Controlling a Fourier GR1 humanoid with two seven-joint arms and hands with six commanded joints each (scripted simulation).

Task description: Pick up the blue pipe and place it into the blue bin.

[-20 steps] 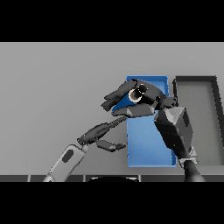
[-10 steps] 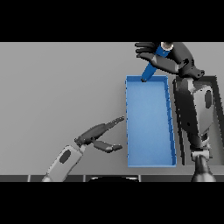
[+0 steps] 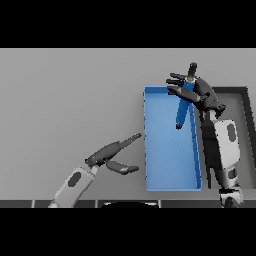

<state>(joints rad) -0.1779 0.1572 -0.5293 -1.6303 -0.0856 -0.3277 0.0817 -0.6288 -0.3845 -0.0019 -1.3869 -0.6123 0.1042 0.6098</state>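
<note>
Holding the blue pipe in our right hand, fingers curled round it, long axis pointing down into the blue bin; left hand lying open.

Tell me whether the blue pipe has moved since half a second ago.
Yes. The blue cylindrical pipe, in the right hand, now hangs lower, over the blue rectangular bin.
</note>
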